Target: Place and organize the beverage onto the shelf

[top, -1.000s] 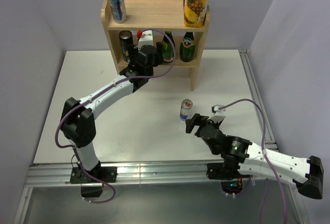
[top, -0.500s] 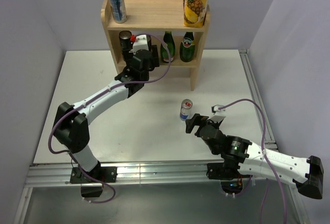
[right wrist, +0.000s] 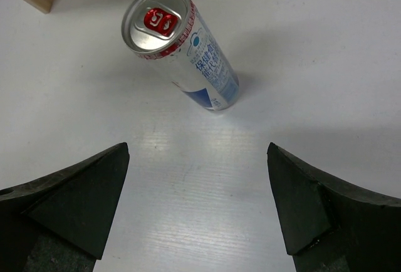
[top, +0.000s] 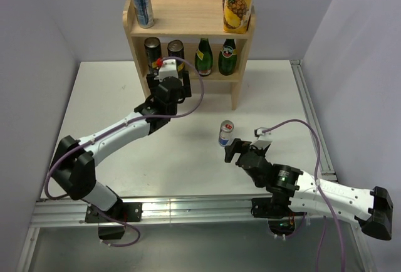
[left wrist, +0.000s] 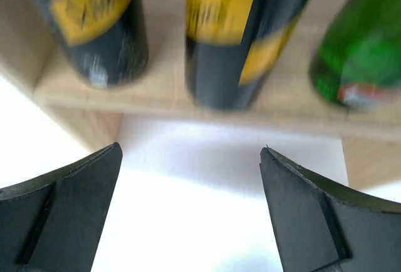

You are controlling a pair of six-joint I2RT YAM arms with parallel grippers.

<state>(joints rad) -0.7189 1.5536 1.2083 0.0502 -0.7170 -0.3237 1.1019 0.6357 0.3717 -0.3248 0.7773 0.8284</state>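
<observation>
My right claw (right wrist: 197,154) is wide open and empty, lined up on the silver-blue can (right wrist: 188,52) that stands alone on the table (top: 125,159), well apart from the shelf (top: 188,18). The can is upright, long axis vertical, red tab skyward. Next I advance level and pinch its body. My left claw (left wrist: 189,153) hangs wide and empty before the black-gold cans (left wrist: 100,21), seemingly settled on the lower tier, though blurred

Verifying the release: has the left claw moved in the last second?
Yes. The left claw backed away from the shelf toward the near edge of the table, leaving the second dark can on its lower tier.
</observation>
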